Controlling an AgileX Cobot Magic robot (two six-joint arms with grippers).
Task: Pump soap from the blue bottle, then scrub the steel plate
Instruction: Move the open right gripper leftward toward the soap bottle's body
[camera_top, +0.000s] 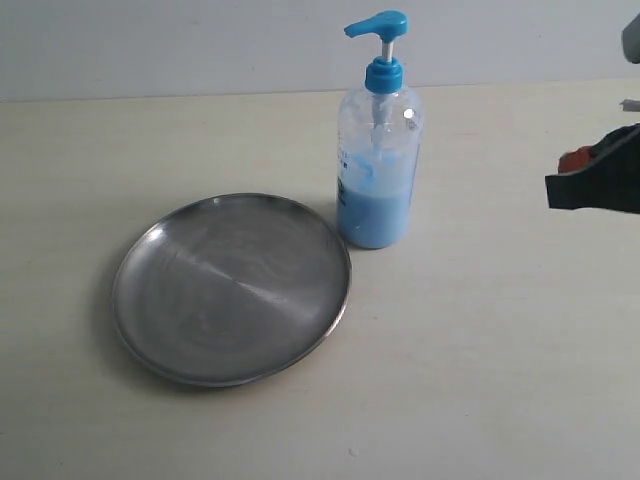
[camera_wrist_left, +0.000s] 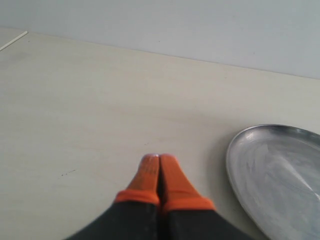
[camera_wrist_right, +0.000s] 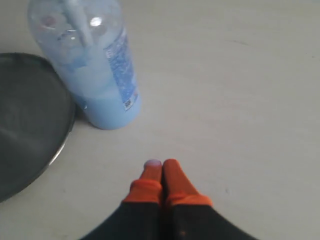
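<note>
Two things are set on the pale surface (camera_top: 500, 350): the blue bottle (camera_top: 378, 150), partly filled with soap (camera_top: 372, 215), is stood upright just beside the steel plate (camera_top: 232, 290). Both hands are pressed closed and empty, the left hand (camera_wrist_left: 159, 159) near the plate's rim and the right hand (camera_wrist_right: 161, 165) near the bottle.

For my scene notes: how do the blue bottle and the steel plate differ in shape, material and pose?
The blue bottle stands tall and upright; the steel plate lies flat and low. The blue bottle is clear plastic holding pale blue soap; the steel plate is shiny grey metal. The steel plate is far wider than the blue bottle. Both rest side by side on the table.
</note>
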